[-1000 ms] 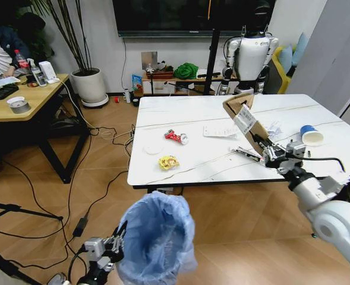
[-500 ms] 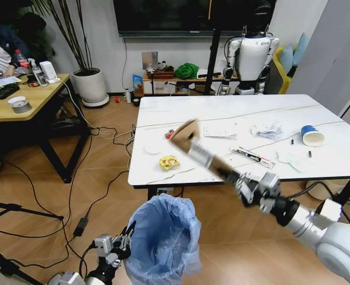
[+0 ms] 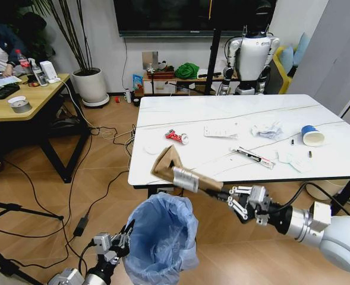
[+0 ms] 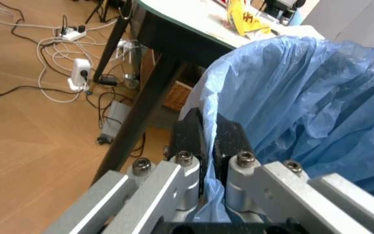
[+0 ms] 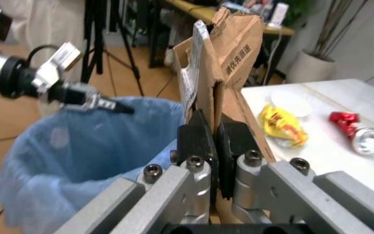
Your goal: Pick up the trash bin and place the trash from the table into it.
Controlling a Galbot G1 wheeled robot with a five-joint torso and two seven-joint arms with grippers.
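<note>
Holding the bin (image 3: 160,237) by its blue-bagged rim, the left tool (image 3: 116,244) is clamped on it, low in front of the bench (image 3: 317,116). The right tool (image 3: 237,202) is clamped on the folded cardboard (image 3: 177,170), which slants above the bin's mouth by the bench's near edge. On the bench lie a red can (image 3: 176,136), crumpled paper (image 3: 267,130), a cup (image 3: 311,135) and, seen from the right wrist, a yellow wrapper (image 5: 281,126).

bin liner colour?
Light blue, crinkled; the liner shows best in the left wrist view.
</note>
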